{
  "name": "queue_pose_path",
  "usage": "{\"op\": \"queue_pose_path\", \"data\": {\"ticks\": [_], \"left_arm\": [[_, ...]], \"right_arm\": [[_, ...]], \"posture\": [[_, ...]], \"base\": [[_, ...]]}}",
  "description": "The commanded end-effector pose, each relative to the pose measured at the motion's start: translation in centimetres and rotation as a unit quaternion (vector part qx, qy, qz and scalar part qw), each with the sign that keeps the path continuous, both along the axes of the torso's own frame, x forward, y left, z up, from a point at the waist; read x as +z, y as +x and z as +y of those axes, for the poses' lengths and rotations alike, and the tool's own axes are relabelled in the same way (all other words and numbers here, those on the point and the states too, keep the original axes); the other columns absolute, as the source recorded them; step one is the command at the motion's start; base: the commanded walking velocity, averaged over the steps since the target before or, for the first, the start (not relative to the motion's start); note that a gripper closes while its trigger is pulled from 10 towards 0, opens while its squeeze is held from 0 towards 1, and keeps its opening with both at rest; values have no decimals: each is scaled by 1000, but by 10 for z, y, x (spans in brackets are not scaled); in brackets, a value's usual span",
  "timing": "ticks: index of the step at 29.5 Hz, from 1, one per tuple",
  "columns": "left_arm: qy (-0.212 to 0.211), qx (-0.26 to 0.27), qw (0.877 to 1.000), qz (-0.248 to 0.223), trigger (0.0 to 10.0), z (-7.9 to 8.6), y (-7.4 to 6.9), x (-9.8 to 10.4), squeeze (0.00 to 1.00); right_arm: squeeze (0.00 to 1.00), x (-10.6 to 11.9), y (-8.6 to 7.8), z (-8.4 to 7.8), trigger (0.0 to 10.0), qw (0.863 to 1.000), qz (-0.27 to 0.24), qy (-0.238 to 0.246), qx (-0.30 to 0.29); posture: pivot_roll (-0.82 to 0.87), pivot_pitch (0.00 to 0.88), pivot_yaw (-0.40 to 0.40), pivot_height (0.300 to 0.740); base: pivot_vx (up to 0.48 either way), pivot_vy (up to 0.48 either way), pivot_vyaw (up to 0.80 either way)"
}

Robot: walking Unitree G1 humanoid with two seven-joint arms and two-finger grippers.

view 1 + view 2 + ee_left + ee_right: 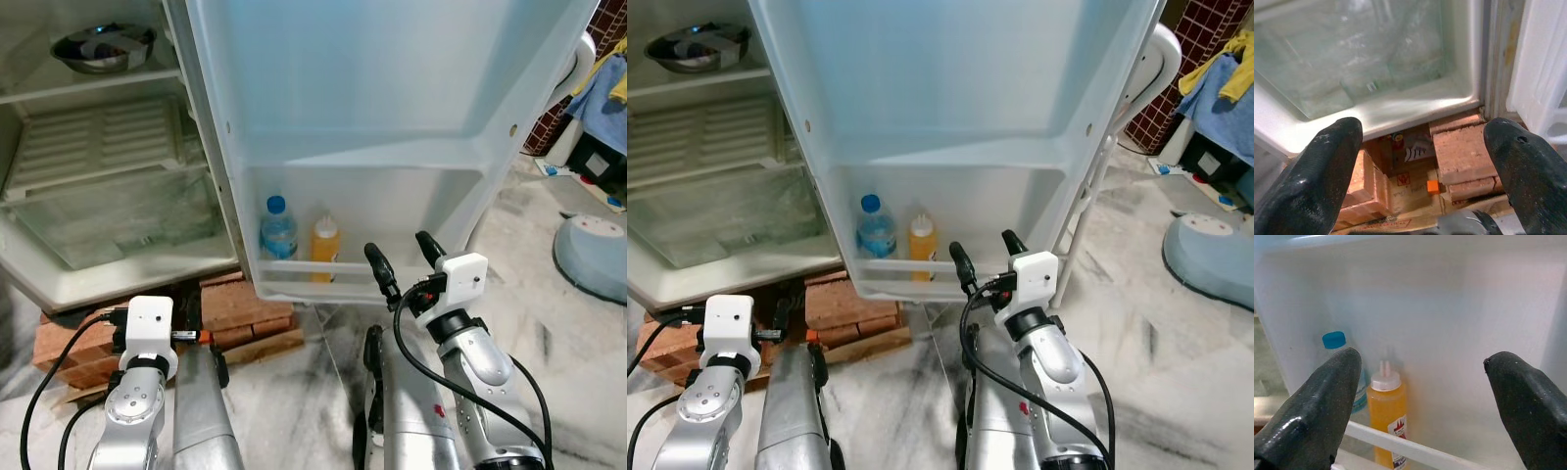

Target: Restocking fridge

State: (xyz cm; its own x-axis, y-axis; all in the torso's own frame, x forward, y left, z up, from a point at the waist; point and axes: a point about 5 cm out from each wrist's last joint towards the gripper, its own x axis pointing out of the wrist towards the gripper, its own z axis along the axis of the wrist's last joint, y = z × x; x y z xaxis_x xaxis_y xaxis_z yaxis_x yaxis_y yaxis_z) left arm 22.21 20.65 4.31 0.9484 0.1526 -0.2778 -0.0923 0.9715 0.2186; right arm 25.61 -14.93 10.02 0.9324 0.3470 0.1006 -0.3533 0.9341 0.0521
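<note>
Rough bricks [240, 305] (glossy plastic door [392, 88]).

We see two bottles in the door shelf: one water bottle [278, 230] and one orange sauce bottle [325, 246]. We count one metal bowl [103, 47] and a few bricks [235, 305].

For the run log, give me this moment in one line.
fridge door open | water bottle, orange bottle in door shelf | right pincer open, empty, facing shelf
</note>
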Motion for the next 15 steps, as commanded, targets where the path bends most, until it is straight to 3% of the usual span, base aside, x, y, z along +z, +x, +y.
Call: {"op": "queue_pose_path", "data": {"ticks": [1,7,11,15], "left_arm": [[8,1,1000,-5,10000,4,2,1,0],[12,-7,1000,-11,10000,2,4,3,0],[12,-11,1000,-21,10000,1,3,8,0],[6,-5,999,-32,10000,4,-3,9,0]], "right_arm": [[0,9,2,0,10000,1000,-11,1,1],[0,6,-7,-1,10000,1000,2,-4,1],[0,3,-25,-11,10000,999,16,-20,-23],[0,5,-32,-13,10000,999,19,-21,-26]], "posture": [[59,0,7,534],[63,0,-4,569],[61,0,-8,604],[57,0,-6,624]], "base": [[0,0,0],[0,0,0],[0,0,0],[0,0,0]]}}
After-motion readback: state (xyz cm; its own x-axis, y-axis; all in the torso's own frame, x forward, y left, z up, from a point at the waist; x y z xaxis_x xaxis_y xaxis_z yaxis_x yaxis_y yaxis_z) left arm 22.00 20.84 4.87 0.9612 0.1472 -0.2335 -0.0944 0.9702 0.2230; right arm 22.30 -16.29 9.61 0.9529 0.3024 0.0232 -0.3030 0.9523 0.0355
